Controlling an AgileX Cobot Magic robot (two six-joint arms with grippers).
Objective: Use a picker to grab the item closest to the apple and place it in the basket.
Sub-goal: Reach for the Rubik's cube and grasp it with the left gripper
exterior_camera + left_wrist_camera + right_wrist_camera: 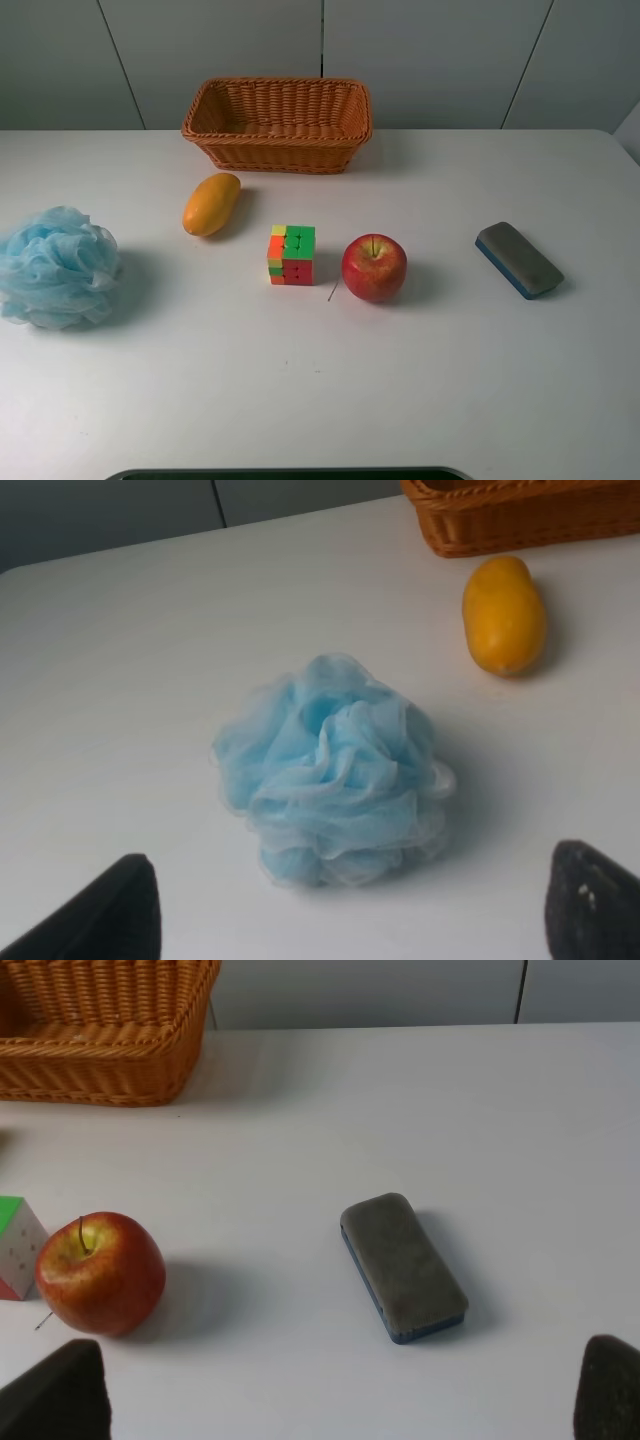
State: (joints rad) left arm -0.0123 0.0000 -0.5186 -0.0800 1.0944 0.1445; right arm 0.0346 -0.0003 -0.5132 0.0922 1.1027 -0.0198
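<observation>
- Basket [275, 155]: woven wicker, rough and ribbed, with a faint sheen.
- Cube [291, 255]: hard, smooth plastic in bright colours.
- Apple [374, 267]: smooth, glossy red skin.
- Mango [211, 203]: smooth yellow-orange skin with a dull sheen.
- Eraser [519, 259]: fuzzy, matt grey felt on a smooth blue base.
- Pouf [57, 266]: pale blue netting in soft ruffles, slightly see-through.
- Table [320, 380]: smooth, matt white.

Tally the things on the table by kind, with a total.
Fruit: 2 (mango, apple)
Basket: 1
Cube: 1
Eraser: 1
Pouf: 1
Total: 6
</observation>
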